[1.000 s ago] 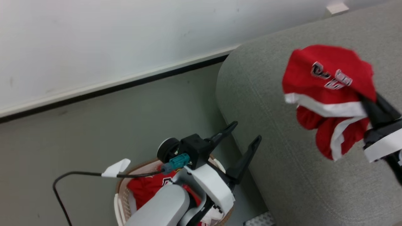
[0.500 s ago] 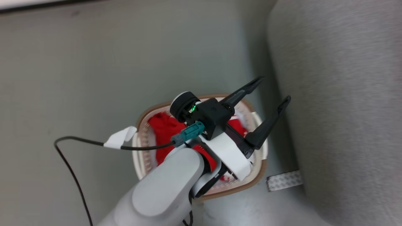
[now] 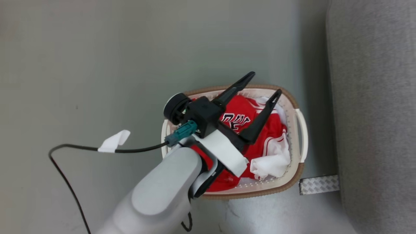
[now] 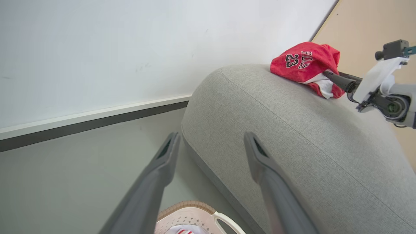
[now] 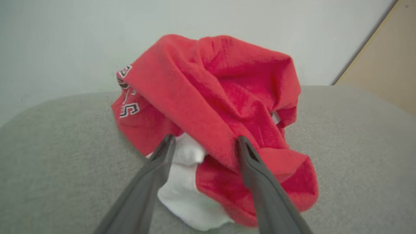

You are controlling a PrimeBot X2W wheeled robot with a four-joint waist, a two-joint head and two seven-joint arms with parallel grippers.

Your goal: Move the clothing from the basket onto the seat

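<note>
left pincer (image 3: 265, 83) spread wide, empty, over basket (image 3: 300, 130); arm (image 3: 162, 195) hides its 8 o'clock side. right pincer (image 5: 204, 139) spread, tips against jersey (image 5: 227, 91) folds on sofa (image 5: 48, 136), grip unclear. more red clothing (image 3: 242, 104) in basket.

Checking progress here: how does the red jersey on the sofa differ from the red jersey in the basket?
The sofa jersey sits bunched on the grey sofa, between the right tool's spread fingers. The basket jersey lies crumpled inside the white basket, under the open left tool. Both are red with white trim and black-and-white lettering.
</note>
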